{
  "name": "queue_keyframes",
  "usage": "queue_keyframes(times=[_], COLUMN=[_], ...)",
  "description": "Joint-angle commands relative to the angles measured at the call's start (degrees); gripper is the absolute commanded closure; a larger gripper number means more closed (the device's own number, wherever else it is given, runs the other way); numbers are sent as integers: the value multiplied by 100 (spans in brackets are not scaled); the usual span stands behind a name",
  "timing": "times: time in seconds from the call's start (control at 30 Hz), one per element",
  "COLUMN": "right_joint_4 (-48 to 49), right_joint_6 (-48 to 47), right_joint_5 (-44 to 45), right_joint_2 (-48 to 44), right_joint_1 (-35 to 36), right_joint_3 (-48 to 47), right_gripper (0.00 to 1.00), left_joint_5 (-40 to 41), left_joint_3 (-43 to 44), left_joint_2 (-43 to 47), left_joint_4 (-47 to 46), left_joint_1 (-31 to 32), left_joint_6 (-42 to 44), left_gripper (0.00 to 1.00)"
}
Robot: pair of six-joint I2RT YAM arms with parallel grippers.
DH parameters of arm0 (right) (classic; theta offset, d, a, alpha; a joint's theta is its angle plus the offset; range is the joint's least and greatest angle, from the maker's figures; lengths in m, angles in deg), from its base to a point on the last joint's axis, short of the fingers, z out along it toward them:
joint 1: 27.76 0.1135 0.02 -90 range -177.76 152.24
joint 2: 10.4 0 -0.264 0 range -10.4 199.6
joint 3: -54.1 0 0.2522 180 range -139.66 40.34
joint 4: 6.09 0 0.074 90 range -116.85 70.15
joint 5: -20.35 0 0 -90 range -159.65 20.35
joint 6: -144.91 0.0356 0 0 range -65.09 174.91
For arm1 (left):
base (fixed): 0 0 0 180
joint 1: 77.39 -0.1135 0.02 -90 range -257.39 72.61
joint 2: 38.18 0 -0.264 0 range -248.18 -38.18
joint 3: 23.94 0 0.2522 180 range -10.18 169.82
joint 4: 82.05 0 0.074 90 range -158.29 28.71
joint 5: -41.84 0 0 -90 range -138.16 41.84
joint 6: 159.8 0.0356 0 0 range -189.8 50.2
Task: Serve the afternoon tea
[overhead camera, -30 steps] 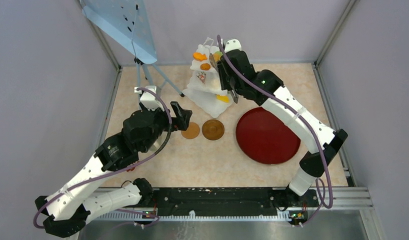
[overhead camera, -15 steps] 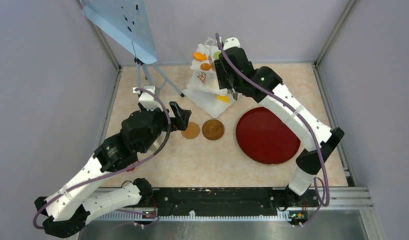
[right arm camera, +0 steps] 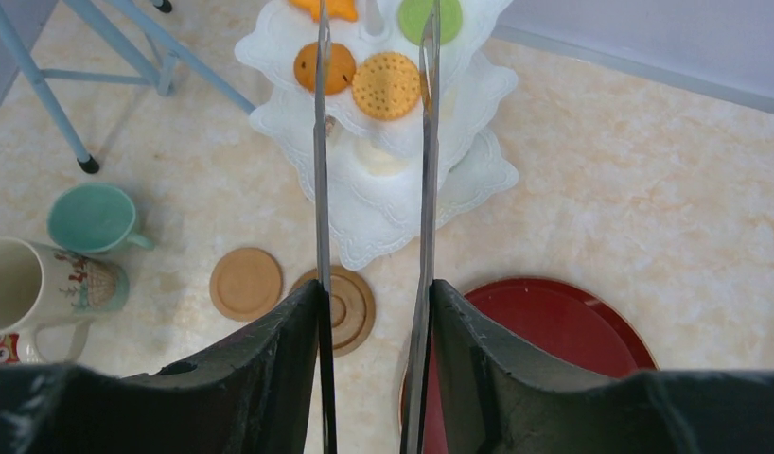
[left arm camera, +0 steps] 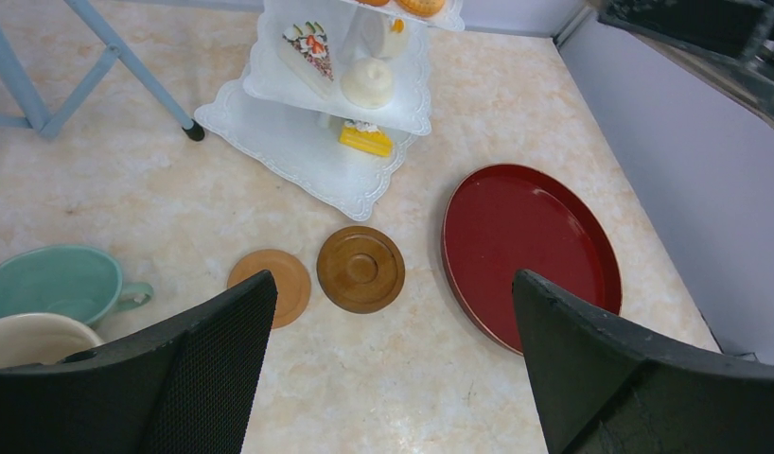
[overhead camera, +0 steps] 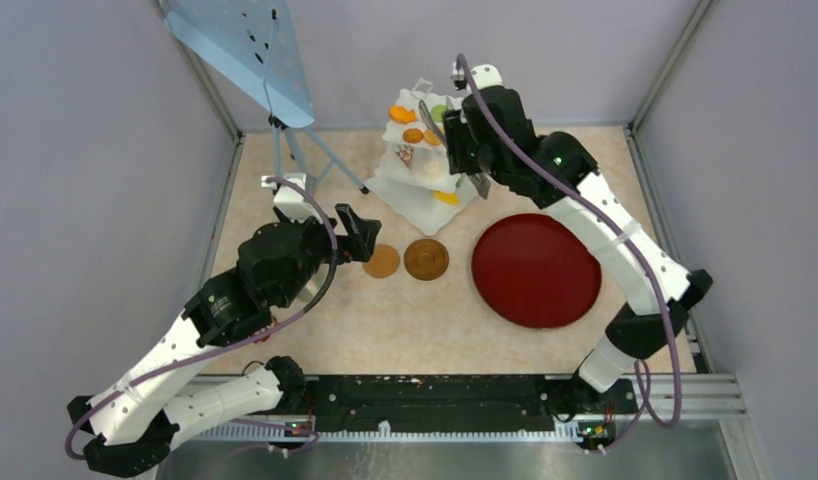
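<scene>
Item 1: right gripper (right arm camera: 374, 307), clamped on the metal tongs (right arm camera: 321, 189), blades parted over the tiered stand (right arm camera: 478, 180). The orange disc (right arm camera: 386, 85) sits between them on an upper tier. Best handling: lower squarely, squeeze gently.
Item 2: left gripper (left arm camera: 393, 284), jaws wide, empty, near the teal cup (left arm camera: 52, 282).

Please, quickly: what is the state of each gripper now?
Left gripper: open, holding nothing.
Right gripper: closed on the metal tongs.

Right gripper (right arm camera: 374, 307) clamped on metal tongs (right arm camera: 321, 189), blades apart, tips over white tiered stand (right arm camera: 478, 170). Biscuit disc (right arm camera: 386, 85) shows between blades. Teal cup (right arm camera: 95, 218) just beside cream mug (right arm camera: 38, 284).
</scene>
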Motion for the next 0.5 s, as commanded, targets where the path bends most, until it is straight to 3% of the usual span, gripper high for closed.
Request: queue_keyframes(times=[0.0,0.27,0.47], right_joint_4=[87,-426,-206], right_joint_6=[199,1439,2476], right_joint_5=[-180,42,110], right_joint_2=[-1401,-3772,-4815], right_joint_1=[-3,-5,-1], right_joint_3=[762,3763,6006], right_gripper=[55,55,55], left_joint_5=[-167,-649,-1198], left_joint_3=[222,255,284], left_joint_2=[-8,-45,-143], left_joint_4=[-114,5,352], left_joint_1=[-20,-20,-20], left_joint_6=[22,-131,-351], left_gripper=[1,1,1])
